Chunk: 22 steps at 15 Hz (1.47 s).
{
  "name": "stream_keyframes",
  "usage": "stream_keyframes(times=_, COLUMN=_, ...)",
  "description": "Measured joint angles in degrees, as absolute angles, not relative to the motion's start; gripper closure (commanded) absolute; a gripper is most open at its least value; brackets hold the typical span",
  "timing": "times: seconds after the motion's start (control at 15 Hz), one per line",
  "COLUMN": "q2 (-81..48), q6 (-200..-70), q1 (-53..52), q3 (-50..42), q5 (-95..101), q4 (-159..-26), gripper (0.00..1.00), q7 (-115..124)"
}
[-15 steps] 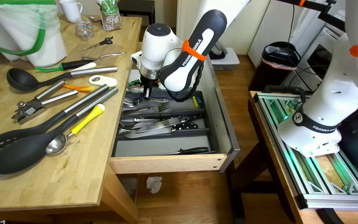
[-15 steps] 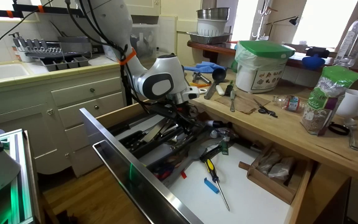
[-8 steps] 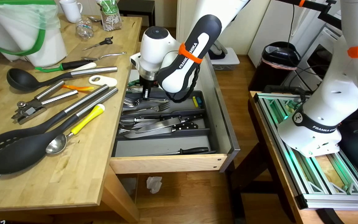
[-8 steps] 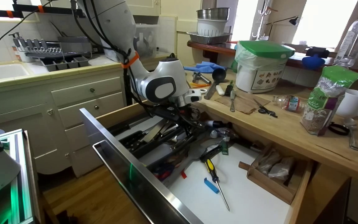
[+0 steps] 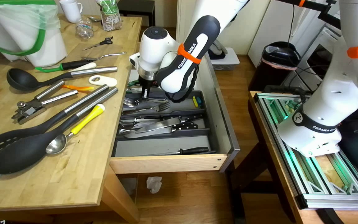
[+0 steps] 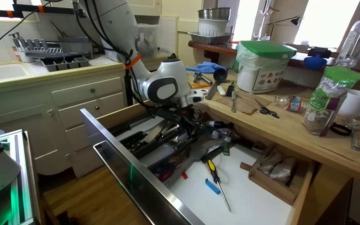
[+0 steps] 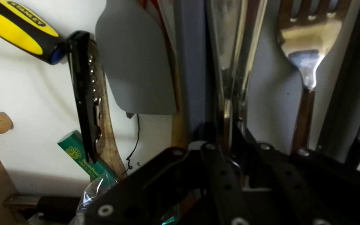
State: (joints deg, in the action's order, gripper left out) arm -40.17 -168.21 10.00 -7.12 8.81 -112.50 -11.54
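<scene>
My gripper (image 5: 145,95) points down into the open drawer, low over the cutlery tray, in an exterior view. In the wrist view, its black fingers (image 7: 225,131) are close together around the narrow handle part of some silver cutlery (image 7: 230,62). The dark picture does not show whether they press on it. The left finger is beside the grey tray divider (image 7: 194,62). A fork (image 7: 311,34) lies apart, right of the fingers; a fork also shows in an exterior view (image 5: 162,106). A grey spatula (image 7: 133,62) and a black corkscrew (image 7: 83,93) lie left of the divider.
Several knives (image 5: 166,126) fill the tray's middle compartment. A yellow-black screwdriver (image 6: 212,168) and a small wooden box (image 6: 273,178) lie in the drawer. The wooden counter (image 5: 73,174) beside the drawer carries a ladle (image 5: 23,80), large spoons and scissors (image 5: 101,43).
The arm and gripper have shifted slightly toward the counter side of the drawer, mostly in the first half second. The cutlery and other things look unmoved.
</scene>
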Motion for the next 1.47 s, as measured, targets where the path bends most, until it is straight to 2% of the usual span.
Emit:
stream_keyframes(times=0.13, q2=-40.2, q6=-168.2, q1=10.2, q3=-7.0, q5=8.8, q4=-112.4, gripper=0.6, q7=-11.6)
stream_keyframes(times=0.27, q2=-40.3, q6=-168.2, q1=10.5, q3=-6.5, q5=8.8, q4=-112.4, gripper=0.5, q7=-11.7)
stream_keyframes(times=0.4, q2=-40.4, q6=-168.2, q1=11.0, q3=-5.5, q5=8.8, q4=-112.5, gripper=0.49, q7=-11.7)
stream_keyframes(times=0.47, q2=-40.6, q6=-168.2, q1=11.3, q3=-5.0, q5=8.7, q4=-112.4, gripper=0.44, q7=-11.8)
stream_keyframes(times=0.67, q2=-41.1, q6=-168.2, q1=12.6, q3=-3.7, q5=8.5, q4=-112.4, gripper=0.5, q7=-12.4)
stream_keyframes(times=0.73, q2=-41.2, q6=-168.2, q1=13.0, q3=-3.3, q5=8.5, q4=-112.4, gripper=0.58, q7=-12.5)
stream_keyframes(times=0.8, q2=-41.4, q6=-168.2, q1=13.4, q3=-3.1, q5=8.4, q4=-112.4, gripper=0.6, q7=-12.6)
stream_keyframes(times=1.0, q2=-41.5, q6=-168.2, q1=14.1, q3=-2.7, q5=8.3, q4=-112.3, gripper=0.79, q7=-12.7)
stream_keyframes(times=1.07, q2=-41.5, q6=-168.2, q1=14.2, q3=-2.6, q5=8.3, q4=-112.3, gripper=0.74, q7=-12.7)
stream_keyframes(times=1.13, q2=-41.5, q6=-168.2, q1=14.3, q3=-2.6, q5=8.3, q4=-112.3, gripper=0.74, q7=-12.7)
stream_keyframes(times=1.33, q2=-41.4, q6=-168.4, q1=14.4, q3=-2.6, q5=8.3, q4=-112.3, gripper=0.66, q7=-12.7)
stream_keyframes(times=1.47, q2=-41.1, q6=-168.8, q1=14.3, q3=-2.6, q5=8.3, q4=-112.4, gripper=0.67, q7=-12.7)
